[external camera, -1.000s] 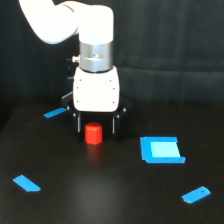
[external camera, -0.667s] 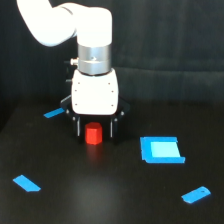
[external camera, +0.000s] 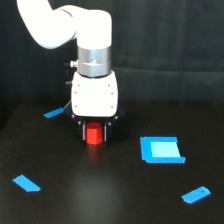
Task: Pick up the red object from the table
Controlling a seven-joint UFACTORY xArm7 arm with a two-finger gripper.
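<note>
Between hand [external camera: 94, 134] fingers: red object [external camera: 93, 136] (stubby, bright).

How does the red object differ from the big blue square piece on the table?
The red object is a stubby upright block; the blue square piece lies flat. The red object is narrower and sits between the end effector fingers, while the blue square piece lies alone toward the exterior view's right. Both are bright against the black table.
</note>
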